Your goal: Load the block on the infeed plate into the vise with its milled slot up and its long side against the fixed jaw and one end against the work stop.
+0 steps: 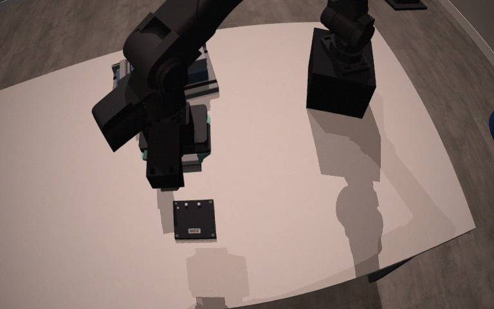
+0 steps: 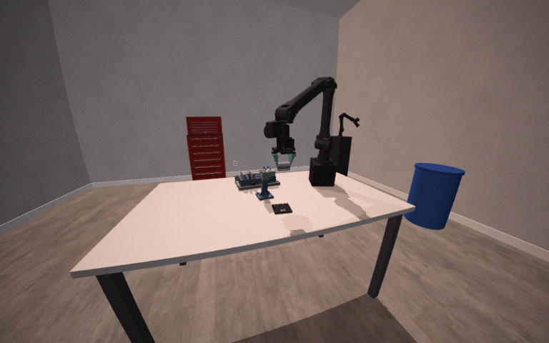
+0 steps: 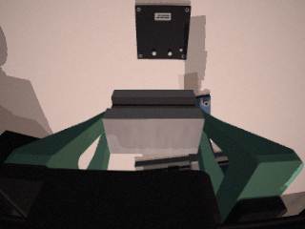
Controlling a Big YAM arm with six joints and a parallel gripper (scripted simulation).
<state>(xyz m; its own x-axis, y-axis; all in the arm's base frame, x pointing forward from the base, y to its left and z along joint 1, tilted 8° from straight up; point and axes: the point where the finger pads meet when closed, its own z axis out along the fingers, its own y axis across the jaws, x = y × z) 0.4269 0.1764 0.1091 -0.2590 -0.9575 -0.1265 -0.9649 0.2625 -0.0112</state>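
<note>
- Table [image 1: 273, 145] [image 2: 181, 222] [image 3: 71, 48] is the big pale one, with dark legs, and all the work gear sits on it.
- Black arm [image 1: 193, 32] [image 2: 307, 96] is bolted to a black box [image 1: 338, 96] [image 2: 322, 173] on the tabletop, bent over and reaching down near the fixtures.
- Red tool chest [image 2: 205, 149] stands by the back wall, way off from the action.
- Blue bin [image 1: 492, 123] [image 2: 434, 196] is on the floor past the table's end. Top view only catches a sliver of it.
- Vise [image 1: 204, 82] [image 2: 256, 179] sits on the table, partly hidden under the arm from the top, so I can't tell much about its stop or bars.
- Blue stand [image 2: 264, 188] [image 3: 204, 106] is upright on its own foot, between the vise and the plate in the exterior shot.
- Gripper [image 1: 176, 156] [image 2: 283, 161] [image 3: 153, 115] points down with its green fingers clamped on the block, one at each end.
- Dark plate [image 1: 195, 219] [image 2: 282, 209] [image 3: 162, 32] lies flat on the table with a little label and a few pale pins, nothing resting on it.
- Block [image 1: 192, 160] [image 2: 283, 165] [image 3: 153, 135] is up in the air between those fingers, well off the plate and not in the vise. Wrist view shows a dark groove running lengthwise.
</note>
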